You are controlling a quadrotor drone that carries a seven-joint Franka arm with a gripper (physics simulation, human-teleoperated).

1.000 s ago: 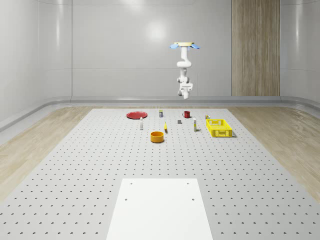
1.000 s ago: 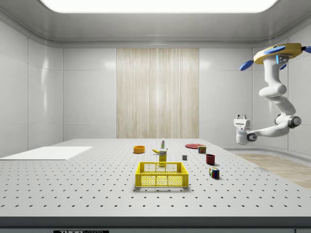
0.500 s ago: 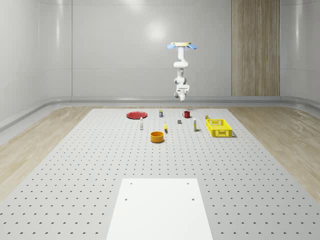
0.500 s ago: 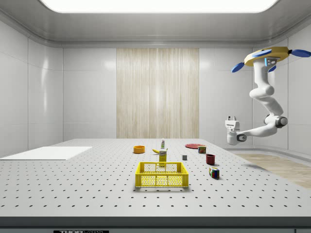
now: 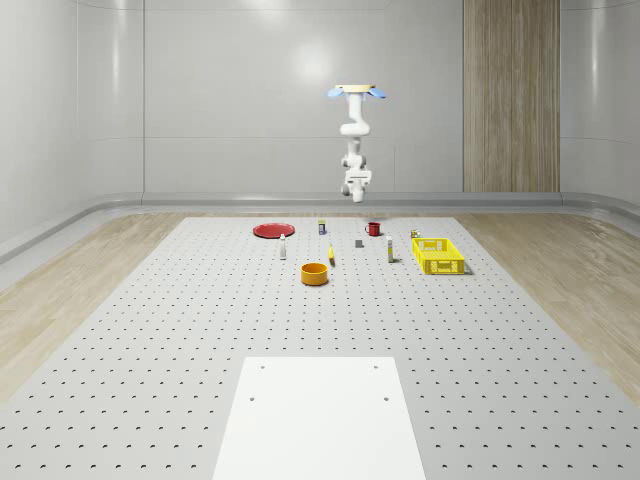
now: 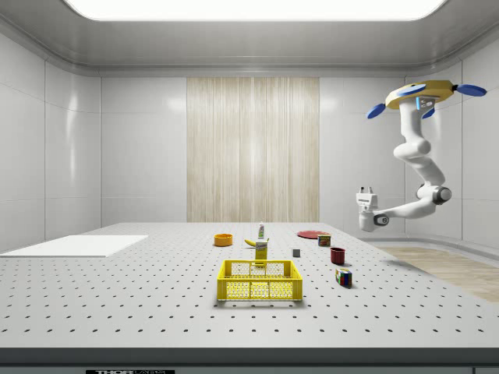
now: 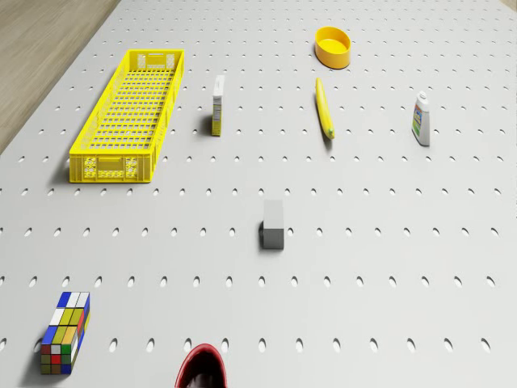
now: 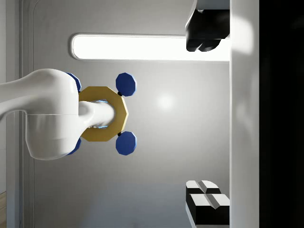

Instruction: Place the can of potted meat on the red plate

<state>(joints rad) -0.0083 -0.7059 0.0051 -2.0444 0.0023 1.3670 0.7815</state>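
The potted meat can stands on the table close to the red plate, at the far end of the table. The drone hovers high over that far end, roughly above the red mug. Its arm hangs down and bends back, so the gripper points upward, well above the can and apart from it. In the wrist view the gripper faces the drone's underside, open, with nothing between the two fingers.
On the table are a yellow crate, a small box, a banana, an orange bowl, a bottle, a grey block and a Rubik's cube. A white panel lies at the near end.
The drone and arm have shifted left in both the whole-scene and side views, coming in over the table's far end. The gripper stays open and empty. No object moved.
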